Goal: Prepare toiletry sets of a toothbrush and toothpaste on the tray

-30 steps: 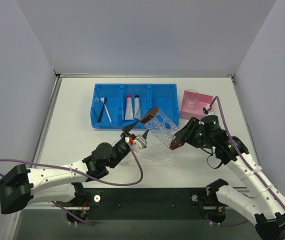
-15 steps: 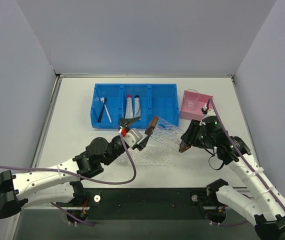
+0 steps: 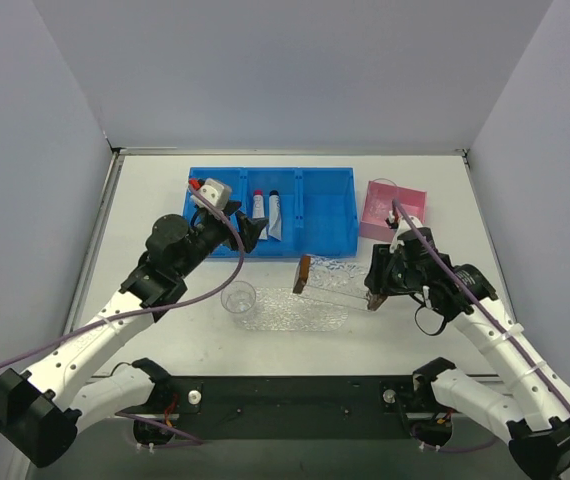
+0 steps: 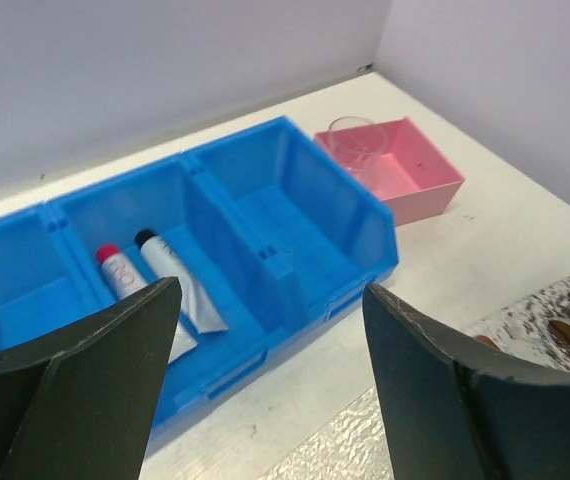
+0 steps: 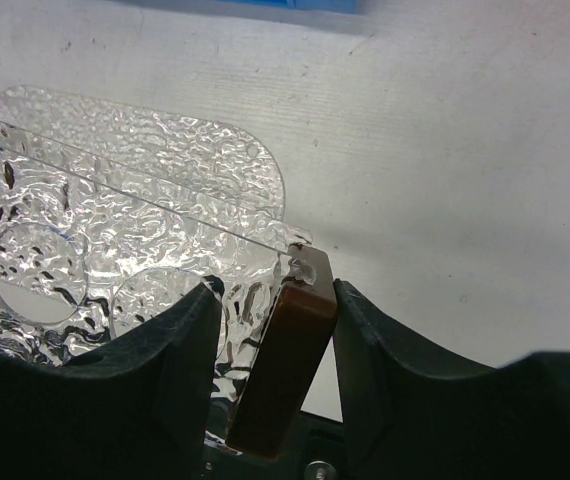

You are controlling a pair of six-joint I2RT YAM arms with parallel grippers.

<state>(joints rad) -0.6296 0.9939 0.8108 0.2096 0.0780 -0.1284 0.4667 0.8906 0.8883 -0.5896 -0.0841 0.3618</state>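
Light was bright, even, probably from overhead. Shadows were soft and short beside the blue bin (image 3: 325, 205). The tray (image 5: 185, 160) and clear rack (image 5: 65, 250) sparkled with glare in the right wrist view. The left gripper (image 4: 270, 292) sat dark, slightly soft-edged.

White matte table (image 3: 145, 200) lying beneath and ahead of the jaws of the left gripper (image 4: 270, 300) and the right gripper (image 5: 275, 300). Pale grey-lilac back wall (image 3: 285, 70) stands far beyond the jaws; left wall (image 3: 25, 200) and right wall (image 3: 555, 180) stand outboard of each pair. Black base plate (image 3: 295, 395) lies behind the jaws, along the table's near edge. Light is even and diffuse; shadows are soft.
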